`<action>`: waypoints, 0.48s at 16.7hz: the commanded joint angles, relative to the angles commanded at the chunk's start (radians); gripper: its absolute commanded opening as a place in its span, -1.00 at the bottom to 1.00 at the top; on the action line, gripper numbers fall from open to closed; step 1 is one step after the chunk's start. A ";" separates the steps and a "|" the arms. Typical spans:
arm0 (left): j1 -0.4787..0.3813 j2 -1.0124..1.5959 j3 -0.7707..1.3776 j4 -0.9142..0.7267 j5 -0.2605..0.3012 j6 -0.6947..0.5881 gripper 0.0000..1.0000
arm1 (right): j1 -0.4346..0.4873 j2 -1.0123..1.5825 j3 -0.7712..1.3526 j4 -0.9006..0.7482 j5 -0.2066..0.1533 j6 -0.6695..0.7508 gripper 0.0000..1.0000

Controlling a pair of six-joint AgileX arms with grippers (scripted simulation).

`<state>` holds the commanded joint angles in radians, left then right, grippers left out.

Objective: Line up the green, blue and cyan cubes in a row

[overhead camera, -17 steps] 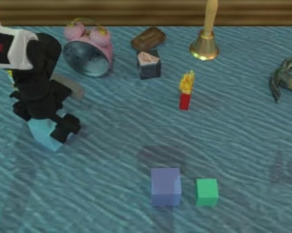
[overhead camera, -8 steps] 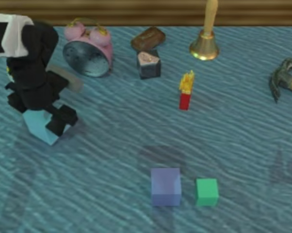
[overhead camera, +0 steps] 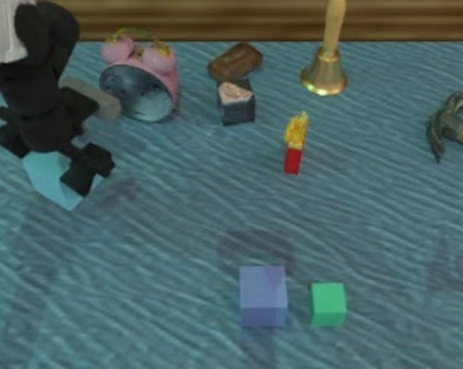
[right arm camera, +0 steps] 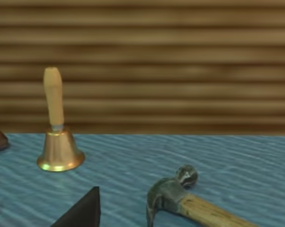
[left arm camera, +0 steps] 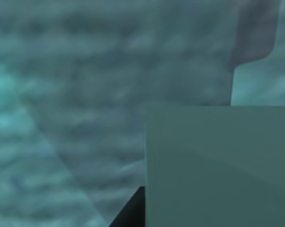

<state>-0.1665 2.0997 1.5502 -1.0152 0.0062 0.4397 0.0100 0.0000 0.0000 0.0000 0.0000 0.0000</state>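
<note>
My left gripper is shut on the pale cyan cube at the table's far left, holding it tilted above the surface with a faint shadow to its right. In the left wrist view the cyan cube fills the near corner beside one dark finger. The periwinkle blue cube and the smaller green cube sit side by side, a small gap apart, near the front middle. My right arm is out of the top view; a dark part of my right gripper shows in the right wrist view.
Along the back stand a pink alarm clock, a brown block, a dark cube with a pink top and a brass bell. A red fries box stands mid-table. A hammer lies at the right edge.
My left gripper has carried the cyan cube up off the table and toward the left and back. The blue and green cubes have not moved.
</note>
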 joint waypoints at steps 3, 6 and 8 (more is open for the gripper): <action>-0.039 -0.024 -0.027 0.001 0.002 0.039 -1.00 | 0.000 0.000 0.000 0.000 0.000 0.000 1.00; -0.163 -0.095 -0.111 0.006 0.005 0.159 -1.00 | 0.000 0.000 0.000 0.000 0.000 0.000 1.00; -0.270 -0.157 -0.183 0.011 0.006 0.259 -1.00 | 0.000 0.000 0.000 0.000 0.000 0.000 1.00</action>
<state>-0.4368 1.9423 1.3676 -1.0042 0.0123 0.6991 0.0100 0.0000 0.0000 0.0000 0.0000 0.0000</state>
